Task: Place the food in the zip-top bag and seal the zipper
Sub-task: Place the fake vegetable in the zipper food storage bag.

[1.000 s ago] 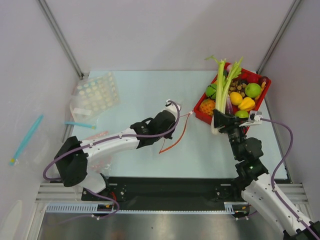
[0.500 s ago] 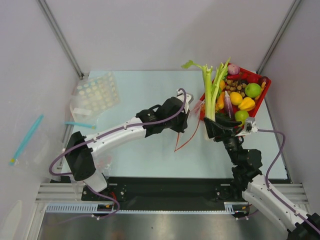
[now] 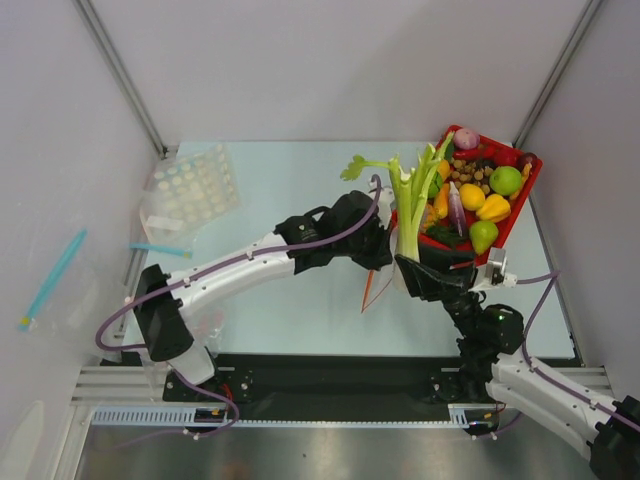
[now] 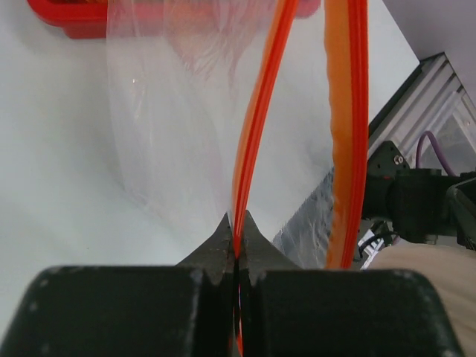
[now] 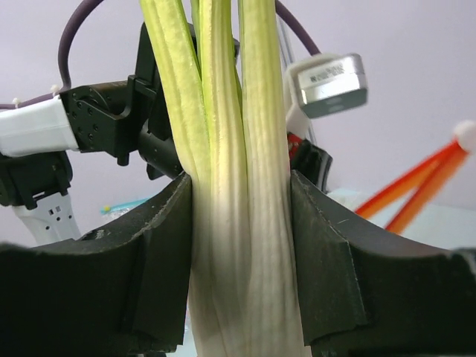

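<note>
My right gripper [image 3: 415,268] is shut on the pale stalk of the celery [image 3: 411,195] and holds it upright, just left of the red tray [image 3: 534,168]. In the right wrist view both pads press the celery's stalk [image 5: 223,89] at the right gripper [image 5: 239,186]. My left gripper [image 3: 378,255] is shut on the red-orange zipper [image 3: 367,288] of the zip-top bag, right beside the celery. In the left wrist view the left gripper [image 4: 236,234] pinches one zipper strip [image 4: 256,126], and the clear bag [image 4: 171,111] hangs open. A green pear [image 3: 483,235] lies in the tray.
The red tray holds several other toy fruits and vegetables. A clear dotted pack [image 3: 190,190] and a bag with a blue strip [image 3: 160,249] lie at the far left. A teal stick [image 3: 52,278] lies outside the table's left edge.
My right gripper has lifted the celery out of the tray and carried it left and nearer. My left gripper has moved right with the bag's zipper, up to the celery.
</note>
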`<state>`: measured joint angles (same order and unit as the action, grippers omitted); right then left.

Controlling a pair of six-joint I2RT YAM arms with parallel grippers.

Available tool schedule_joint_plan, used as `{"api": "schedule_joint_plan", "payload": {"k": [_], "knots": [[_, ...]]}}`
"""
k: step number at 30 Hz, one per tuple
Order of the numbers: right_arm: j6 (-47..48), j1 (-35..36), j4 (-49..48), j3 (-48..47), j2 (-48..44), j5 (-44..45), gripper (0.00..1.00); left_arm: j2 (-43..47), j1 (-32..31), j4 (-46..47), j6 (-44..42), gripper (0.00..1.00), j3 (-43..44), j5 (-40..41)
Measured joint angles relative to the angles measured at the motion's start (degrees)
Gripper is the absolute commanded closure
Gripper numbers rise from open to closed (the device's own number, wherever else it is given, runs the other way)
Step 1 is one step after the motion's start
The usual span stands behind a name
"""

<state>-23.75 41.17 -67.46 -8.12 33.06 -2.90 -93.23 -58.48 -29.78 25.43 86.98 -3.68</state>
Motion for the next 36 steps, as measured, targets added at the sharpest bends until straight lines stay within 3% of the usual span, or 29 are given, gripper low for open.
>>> {"api": "schedule_joint_plan", "payload": {"k": [15,27,36], "knots": [[5.03,2.62,-5.77,1.92,5.33,-3.74,0.59,0.81,-3.08,-0.87,-1.38,1.0,-3.96,-2.25],[6.71,2.67,-5.81,3.3,0.13,-6.23,0.59,1.84,-5.09,-2.21,-3.63,1.0,-4.44,5.53],[7.21,3.1,-6.23,3.52,1.03,-7.98,0.58,1.84,-6.27,-3.76,-5.2,1.0,-4.44,4.0]]}}
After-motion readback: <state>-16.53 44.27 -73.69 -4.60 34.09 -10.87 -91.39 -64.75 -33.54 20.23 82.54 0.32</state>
